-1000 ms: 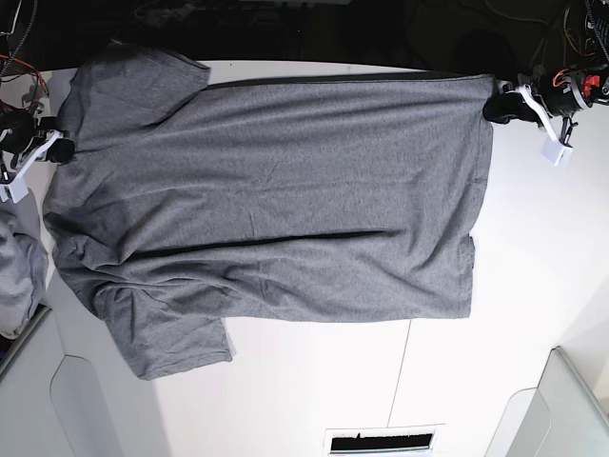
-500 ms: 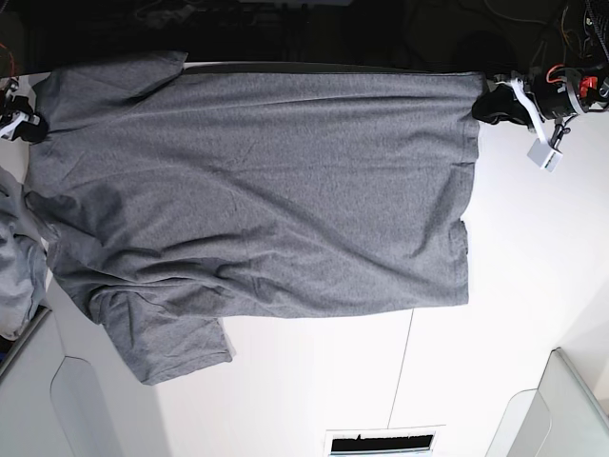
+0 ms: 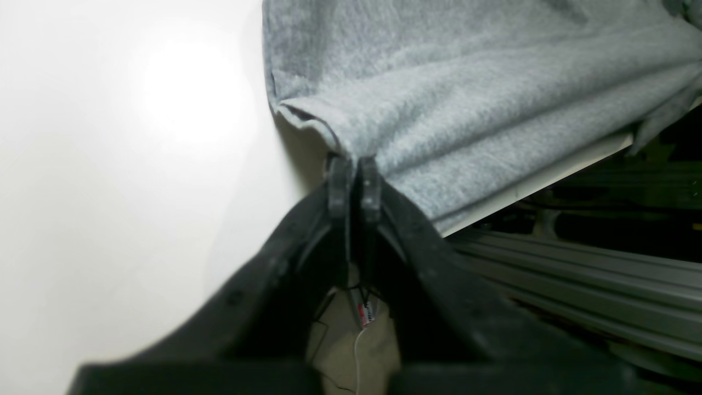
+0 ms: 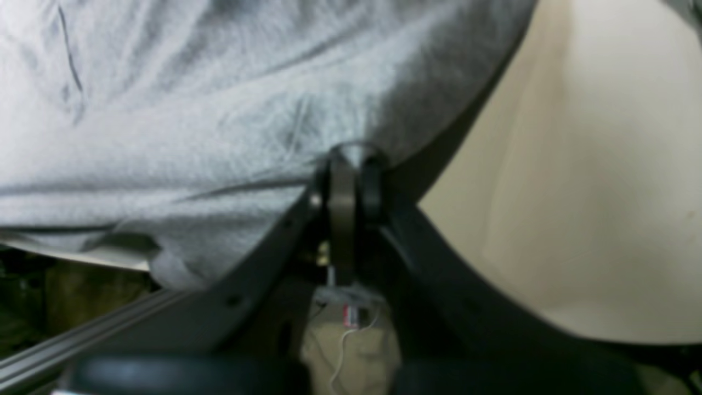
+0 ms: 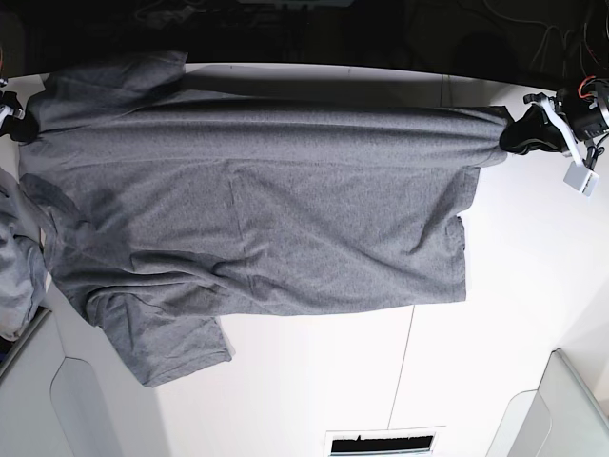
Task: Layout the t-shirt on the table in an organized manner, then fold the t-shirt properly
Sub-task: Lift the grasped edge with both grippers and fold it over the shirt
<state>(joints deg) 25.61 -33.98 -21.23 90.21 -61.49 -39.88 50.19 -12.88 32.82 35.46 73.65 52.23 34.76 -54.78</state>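
Two end effectors — left [image 3: 355,164], right [image 4: 349,159] — clamped on the t-shirt [image 5: 257,209] over the table [image 5: 495,324].

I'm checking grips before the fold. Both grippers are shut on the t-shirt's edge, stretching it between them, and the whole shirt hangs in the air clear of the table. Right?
Not quite. The left gripper and right gripper are indeed shut on the t-shirt, stretching it between them, but it does not hang clear: in the base view most of it lies spread on the table.

Right pincer [image 5: 11,122] cut by base view's edge; right wrist view blurred.
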